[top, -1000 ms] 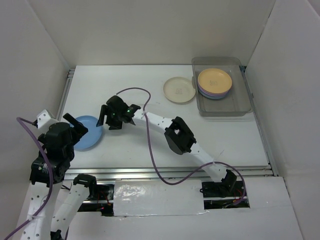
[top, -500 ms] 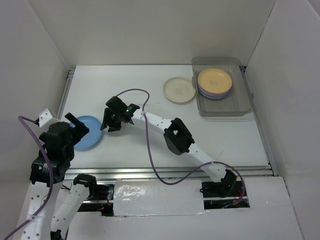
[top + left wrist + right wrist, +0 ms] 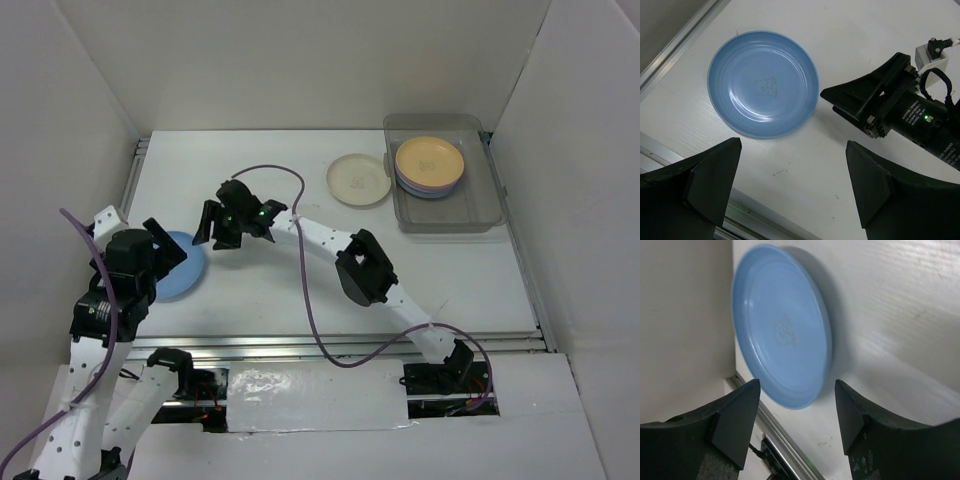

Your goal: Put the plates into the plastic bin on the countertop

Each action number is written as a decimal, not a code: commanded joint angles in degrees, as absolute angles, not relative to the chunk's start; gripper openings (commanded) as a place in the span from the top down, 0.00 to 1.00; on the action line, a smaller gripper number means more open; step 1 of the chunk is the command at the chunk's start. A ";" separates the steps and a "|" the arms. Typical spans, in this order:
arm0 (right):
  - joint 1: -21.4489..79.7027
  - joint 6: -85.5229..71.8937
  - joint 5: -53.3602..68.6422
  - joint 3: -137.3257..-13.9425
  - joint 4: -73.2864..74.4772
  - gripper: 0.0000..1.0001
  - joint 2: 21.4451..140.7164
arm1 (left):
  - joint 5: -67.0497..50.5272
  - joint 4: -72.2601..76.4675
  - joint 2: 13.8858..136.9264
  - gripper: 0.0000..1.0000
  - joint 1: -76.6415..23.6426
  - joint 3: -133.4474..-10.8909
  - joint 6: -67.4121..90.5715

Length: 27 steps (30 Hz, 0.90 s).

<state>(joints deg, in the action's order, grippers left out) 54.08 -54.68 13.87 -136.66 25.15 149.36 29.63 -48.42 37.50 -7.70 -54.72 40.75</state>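
My left hand [image 3: 792,150] has swung in over the blue plate [image 3: 763,90], spread wide, while my right hand [image 3: 797,385] is just beside it, parted and empty.

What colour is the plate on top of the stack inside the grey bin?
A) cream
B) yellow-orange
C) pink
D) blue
B: the yellow-orange plate tops the stack in the plastic bin, while the blue plate and cream plate lie out on the countertop.

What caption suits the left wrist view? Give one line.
Blue plate flat on the countertop, right hand open beside it.
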 commanded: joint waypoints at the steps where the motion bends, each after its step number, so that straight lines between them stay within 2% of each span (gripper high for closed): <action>1: 52.82 -53.53 17.21 -130.06 20.28 0.30 147.15 | 29.27 -45.97 35.60 0.01 -7.74 -54.76 39.82; 4: 52.74 -55.02 17.85 -117.11 10.13 0.29 140.82 | 29.97 -46.93 37.52 0.01 -7.73 -55.45 40.60; 7: 52.38 -53.70 16.62 -118.31 12.56 0.26 139.49 | 31.55 -48.25 39.72 0.01 -7.82 -55.90 41.57; 8: 52.21 -53.70 15.31 -116.04 11.70 0.22 137.31 | 32.16 -48.16 40.16 0.01 -7.74 -55.90 41.83; 9: 51.95 -53.88 11.81 -108.71 7.25 0.16 134.94 | 32.52 -49.38 41.56 0.01 -7.82 -56.07 43.40; 10: 51.60 -54.57 10.30 -104.46 4.16 0.00 128.47 | 32.35 -49.66 42.44 0.01 -7.82 -56.25 44.20; 12: 49.49 -55.28 6.79 -93.41 0.28 0.00 121.85 | 27.53 -48.96 45.24 0.01 -7.82 -55.73 45.17; 14: 46.43 -55.55 0.82 -89.75 1.13 0.00 113.93 | 24.10 -45.54 47.10 0.01 -7.82 -53.10 46.40; 18: 40.18 -58.53 -14.56 -83.79 14.65 0.00 103.04 | 18.38 -37.98 52.99 0.01 -7.82 -47.30 48.69; 23: 30.95 -68.01 -18.10 -74.45 11.69 0.00 98.00 | 18.45 -37.96 57.39 0.01 -8.00 -50.35 48.26; 27: 29.27 -78.10 -22.05 -77.23 14.39 0.00 102.46 | 21.18 -41.21 55.81 0.01 -7.91 -54.83 46.59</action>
<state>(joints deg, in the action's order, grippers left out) 27.38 -68.77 -16.95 -76.20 10.87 98.17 19.46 -41.78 57.98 -7.73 -50.06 46.83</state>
